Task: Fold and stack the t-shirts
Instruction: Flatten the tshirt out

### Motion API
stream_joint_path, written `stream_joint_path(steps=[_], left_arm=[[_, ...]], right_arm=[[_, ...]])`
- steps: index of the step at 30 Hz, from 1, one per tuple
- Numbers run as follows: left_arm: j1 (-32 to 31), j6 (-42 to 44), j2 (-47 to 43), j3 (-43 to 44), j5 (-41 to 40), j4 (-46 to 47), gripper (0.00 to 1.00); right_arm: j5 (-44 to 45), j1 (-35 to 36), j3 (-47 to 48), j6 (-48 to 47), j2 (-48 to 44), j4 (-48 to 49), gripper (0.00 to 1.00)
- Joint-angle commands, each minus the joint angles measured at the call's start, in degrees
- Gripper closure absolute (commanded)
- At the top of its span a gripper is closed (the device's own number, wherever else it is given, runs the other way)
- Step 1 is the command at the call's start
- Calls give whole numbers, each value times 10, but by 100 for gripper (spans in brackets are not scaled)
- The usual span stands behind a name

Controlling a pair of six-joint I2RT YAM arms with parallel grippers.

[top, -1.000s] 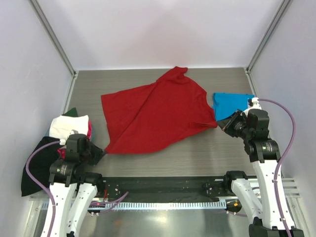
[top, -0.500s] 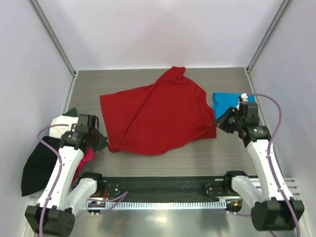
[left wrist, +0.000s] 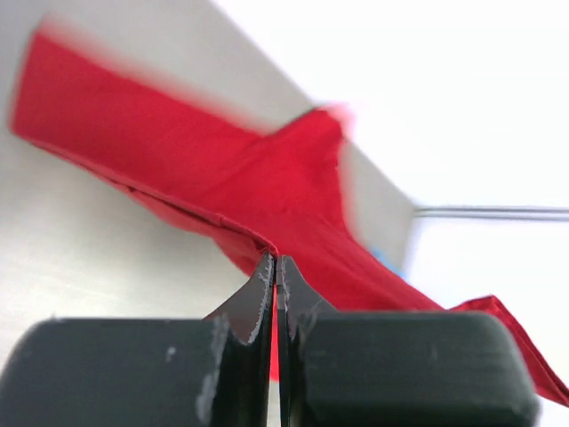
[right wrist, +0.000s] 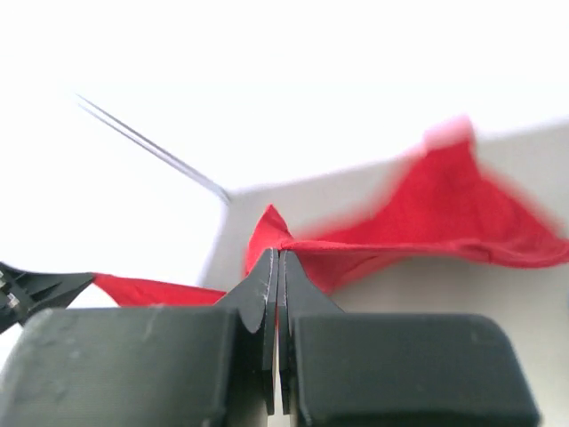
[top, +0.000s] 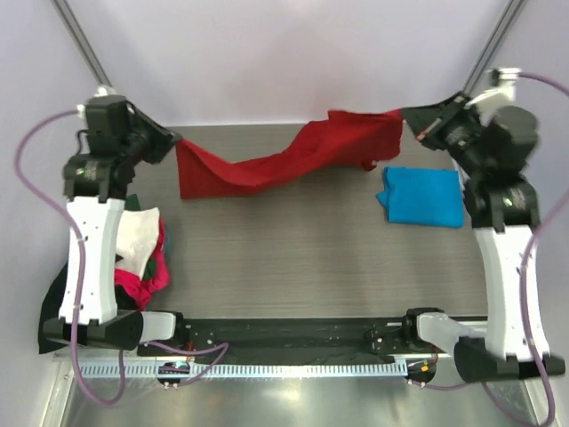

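Observation:
The deep red t-shirt (top: 293, 156) hangs stretched in the air between both raised arms, sagging in the middle over the far part of the table. My left gripper (top: 175, 140) is shut on its left corner; in the left wrist view the cloth (left wrist: 249, 196) runs out from the closed gripper tips (left wrist: 276, 260). My right gripper (top: 407, 116) is shut on its right corner; the right wrist view shows the red cloth (right wrist: 427, 222) pinched at the gripper tips (right wrist: 279, 254). The folded bright blue t-shirt (top: 422, 196) lies flat at the right.
A pile of shirts, white (top: 138, 233), magenta (top: 147, 283) and black (top: 58, 307), lies at the table's left edge by the left arm. The enclosure walls rise close on both sides and at the back. The grey table (top: 293, 258) is bare in the middle.
Both arms have risen and swung toward the back, lifting the red shirt off the table. It lay spread flat before; now it hangs sagging between the grippers.

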Motion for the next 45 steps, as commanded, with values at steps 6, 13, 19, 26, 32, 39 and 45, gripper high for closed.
stream_joint_path(steps=[6,13,19,26,32,39,45], left_arm=[[3,43,-67,260,59,-46,100],[3,24,-88,370,28,-83,100],[3,10,-70,322,8,-54,100],[3,7,1,177,20,45,100],[10,-10,128,187,39,101,100],[88,-55,292,411,138,92,100],[108,-53,265,403,142,170,100]], right_arm=[[40,1,157,-49,-184,49,99],[75,1,291,-55,-202,39,99],[59,1,378,-21,-111,7,99],[86,1,271,8,5,17,99],[38,1,277,41,148,65,99],[4,-2,477,58,314,38,99],[-18,-45,588,59,344,24,99]])
